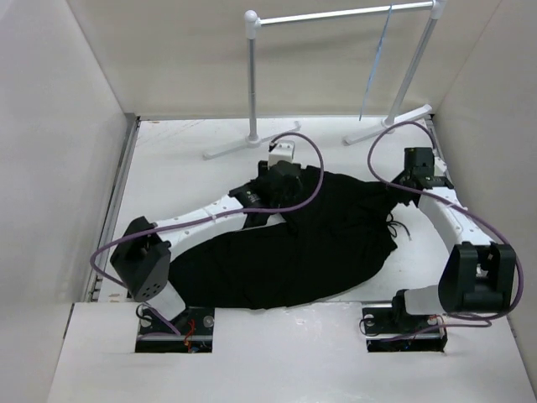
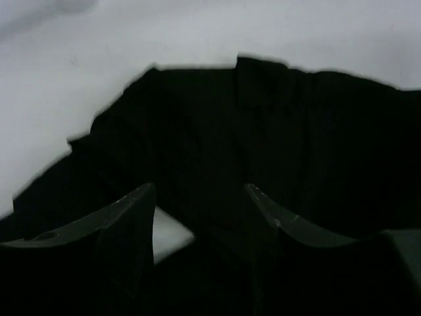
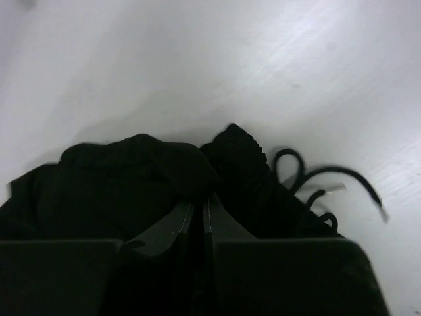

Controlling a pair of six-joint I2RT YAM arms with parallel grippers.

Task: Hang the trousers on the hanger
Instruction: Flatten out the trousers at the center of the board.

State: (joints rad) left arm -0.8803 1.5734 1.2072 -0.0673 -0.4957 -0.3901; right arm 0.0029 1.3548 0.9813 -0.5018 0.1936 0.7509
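The black trousers (image 1: 294,243) lie spread across the middle of the table, waist to the right. Their drawstring (image 3: 316,184) curls on the white surface. The pale-blue hanger (image 1: 375,71) hangs from the rack's bar at the back right, away from both arms. My left gripper (image 2: 200,191) is open well above the cloth at its far edge (image 1: 285,189). Fabric lies under its fingers, with none pinched. My right gripper (image 3: 202,207) is shut on a bunched fold of the trousers' waist (image 1: 411,180).
A white tubular rack (image 1: 336,15) stands at the back, its two feet (image 1: 235,147) splayed on the table. White walls enclose the table on the left, right and back. Purple cables (image 1: 310,151) loop over both arms.
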